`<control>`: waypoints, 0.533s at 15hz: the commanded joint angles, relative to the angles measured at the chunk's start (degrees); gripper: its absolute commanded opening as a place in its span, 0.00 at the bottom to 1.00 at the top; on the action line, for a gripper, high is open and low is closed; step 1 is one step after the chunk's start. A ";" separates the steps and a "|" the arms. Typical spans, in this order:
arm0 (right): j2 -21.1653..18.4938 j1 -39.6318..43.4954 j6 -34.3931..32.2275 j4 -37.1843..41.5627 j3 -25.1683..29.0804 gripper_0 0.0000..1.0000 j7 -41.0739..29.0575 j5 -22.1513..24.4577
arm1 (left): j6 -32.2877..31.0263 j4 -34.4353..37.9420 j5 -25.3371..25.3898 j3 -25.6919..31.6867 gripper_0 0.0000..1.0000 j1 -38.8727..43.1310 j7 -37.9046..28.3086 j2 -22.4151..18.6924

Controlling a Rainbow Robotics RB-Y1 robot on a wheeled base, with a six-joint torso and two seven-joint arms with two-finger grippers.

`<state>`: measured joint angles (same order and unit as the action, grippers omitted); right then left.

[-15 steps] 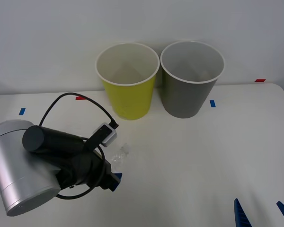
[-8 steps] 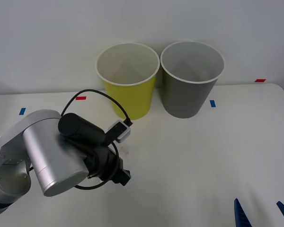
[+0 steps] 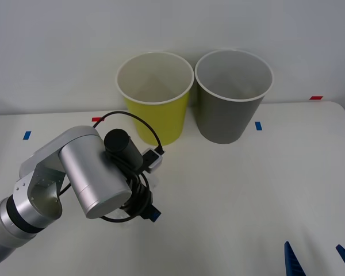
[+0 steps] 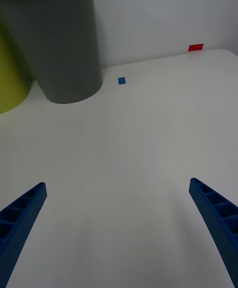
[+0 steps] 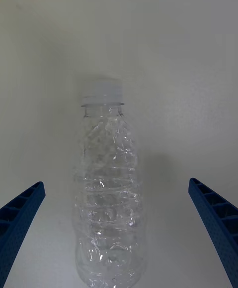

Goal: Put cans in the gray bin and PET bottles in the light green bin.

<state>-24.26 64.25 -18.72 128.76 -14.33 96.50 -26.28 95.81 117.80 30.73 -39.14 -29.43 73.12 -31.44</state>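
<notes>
1. Two bins stand at the far side of the table [image 3: 247,190] in the front view: the light green bin [image 3: 156,115] and, touching it on the right, the gray bin [image 3: 230,112]. What shows of both insides looks empty. The left gripper [image 3: 151,214] is low over the table, well short of the green bin, with the arm's bulk covering what lies under it. The right gripper [image 3: 318,260] waits at the near right edge, blue fingertips apart.

2. Right wrist view: right gripper [image 4: 119,233] spread wide over bare table, nothing between the fingers. The gray bin [image 4: 57,45] sits well ahead of it.

3. Left wrist view: left gripper [image 5: 116,236] is wide open, with the bottle [image 5: 108,194] lying on the table between the fingers, cap pointing away from the hand. Neither finger touches it.

4. Progress, judged: nothing sorted yet. The bottle is lined up for a grasp but not gripped; closing, lifting, carrying to the green bin and dropping remain.
</notes>
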 commanded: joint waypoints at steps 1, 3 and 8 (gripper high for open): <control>0.00 0.00 0.00 0.00 0.00 1.00 0.00 0.00 | 0.08 -0.64 -0.14 0.12 1.00 -0.02 -0.78 1.21; 0.00 0.00 0.00 0.00 0.00 1.00 0.00 0.00 | 0.17 -1.69 -0.32 0.12 1.00 -0.02 -1.22 2.35; 0.00 0.00 0.00 0.00 0.00 1.00 0.00 0.00 | 0.17 -3.98 -0.84 0.12 1.00 -0.28 -1.31 3.32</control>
<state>-24.26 64.25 -18.72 128.76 -14.33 96.50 -26.28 95.92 114.23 30.08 -39.02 -29.67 71.78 -28.24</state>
